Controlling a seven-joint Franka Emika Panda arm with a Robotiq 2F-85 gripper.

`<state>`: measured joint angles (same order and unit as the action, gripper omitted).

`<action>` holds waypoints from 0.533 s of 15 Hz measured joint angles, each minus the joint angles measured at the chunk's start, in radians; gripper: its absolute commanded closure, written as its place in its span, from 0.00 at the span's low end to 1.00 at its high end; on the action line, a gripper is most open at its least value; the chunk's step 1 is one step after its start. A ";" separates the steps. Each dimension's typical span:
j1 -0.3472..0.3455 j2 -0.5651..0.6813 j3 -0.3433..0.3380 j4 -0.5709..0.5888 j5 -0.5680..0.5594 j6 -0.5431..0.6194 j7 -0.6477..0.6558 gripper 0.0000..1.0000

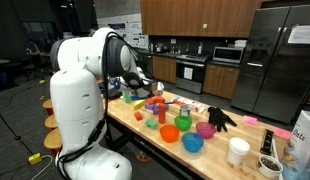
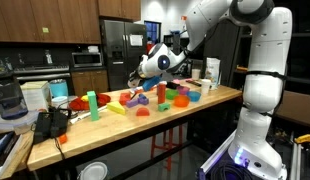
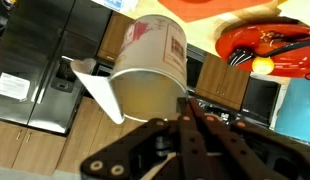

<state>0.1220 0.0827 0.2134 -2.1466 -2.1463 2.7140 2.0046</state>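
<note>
The gripper (image 3: 187,118) is up off the table and has an opened tin can in its grasp. In the wrist view the two fingers run up from the bottom of the frame and close in tight on the can's rim, clamped on its edge just by the open mouth. The can is white with red print on its side. It is tipped over, so the pale inside faces the camera and the base points away. A glossy red object (image 3: 260,45) sits off to one side behind it, but what it is can't be made out. In an exterior view the can (image 2: 148,66) hangs in the air at the end of the arm, well above the wooden table (image 2: 105,125), with a scatter of coloured blocks (image 2: 135,103) on the tabletop below it. The can touches nothing but the fingers. In an exterior view from the opposite side the gripper (image 1: 136,80) is half hidden behind the robot's white body, and the can itself is hard to pick out there. Further along the table, well apart from the gripper, are an orange bowl (image 1: 170,133), a blue bowl (image 1: 192,144) just beside it, and a black glove (image 1: 221,119) lying flat. A steel fridge (image 1: 280,60) stands in the kitchen behind.
</note>
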 measured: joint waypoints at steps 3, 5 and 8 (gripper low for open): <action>0.000 0.005 0.000 -0.005 -0.074 -0.007 0.007 0.99; 0.000 0.005 0.002 -0.004 -0.160 -0.036 0.037 0.99; 0.001 0.006 0.011 -0.003 -0.299 -0.101 0.123 0.99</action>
<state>0.1228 0.0886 0.2242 -2.1500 -2.4451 2.6133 2.1275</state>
